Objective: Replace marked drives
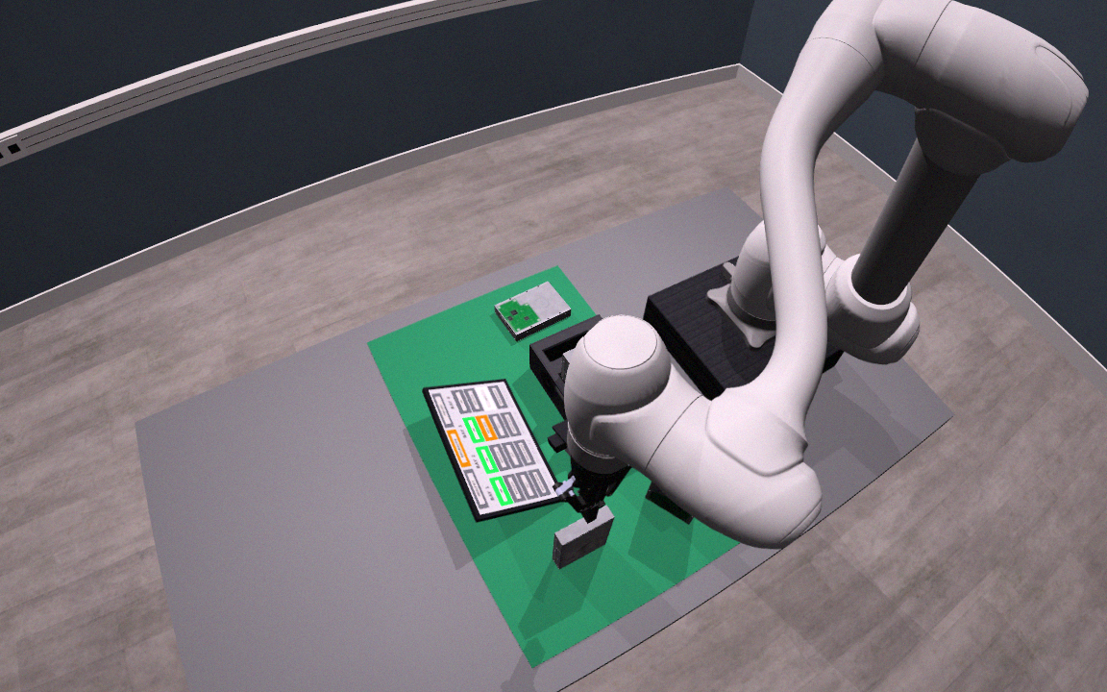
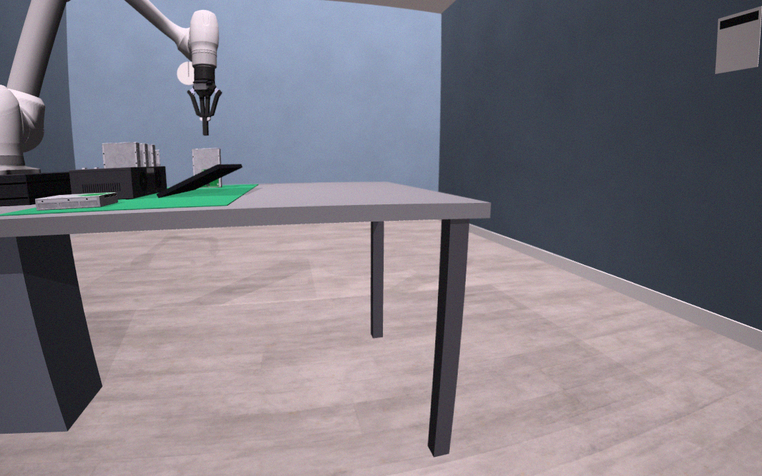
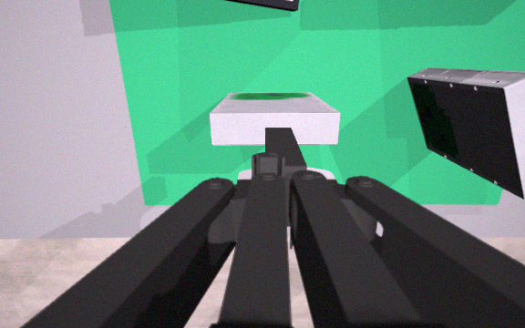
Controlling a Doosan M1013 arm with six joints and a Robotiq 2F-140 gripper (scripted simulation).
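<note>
Screen (image 1: 493, 449) (image 2: 203, 179) (image 3: 277, 4): 4 small row labels, top view, each appears to read "BAY"; digits after it too small to confirm. Lettering inside its orange, green and grey boxes: too small to read.

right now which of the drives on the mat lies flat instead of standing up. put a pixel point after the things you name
The one with its green circuit board facing up (image 1: 555, 301) (image 2: 70, 201), beyond the dock from the end effector (image 1: 590, 516) (image 2: 206, 133) (image 3: 279, 129).

The gripper (image 1: 589, 513) (image 2: 206, 131) (image 3: 277, 148) points to six o'clock in the exterior view, its fingers closed together, holding nothing.
</note>
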